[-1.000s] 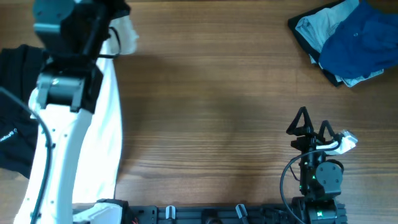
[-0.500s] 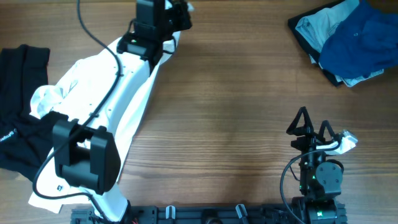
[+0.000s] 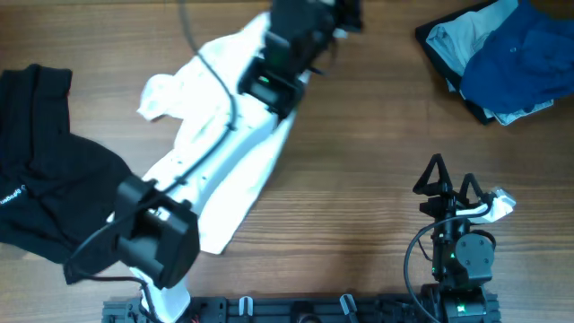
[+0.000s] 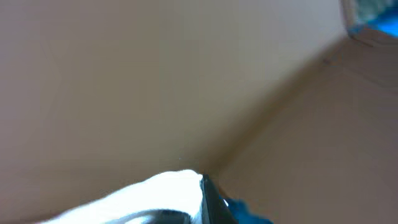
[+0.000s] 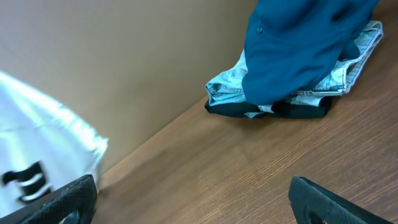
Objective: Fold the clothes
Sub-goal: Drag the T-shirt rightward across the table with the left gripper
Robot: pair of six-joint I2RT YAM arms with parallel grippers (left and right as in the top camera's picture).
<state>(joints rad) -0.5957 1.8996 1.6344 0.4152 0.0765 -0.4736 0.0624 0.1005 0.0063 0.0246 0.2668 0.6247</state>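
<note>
Apparently, black garment (image 3: 45, 170) carries small, unreadable lettering (image 3: 11, 194).

Left tool (image 3: 347, 13), blurred at overhead's top edge, hides its grip.

— What does everything rest on?
— A brown, wood-grain surface (image 3: 359, 152) that fills the overhead view.
— Is there anything around it?
— A black rail (image 3: 296, 309) runs along its near edge. A plain tan wall (image 5: 112, 56) rises at its far edge.
</note>
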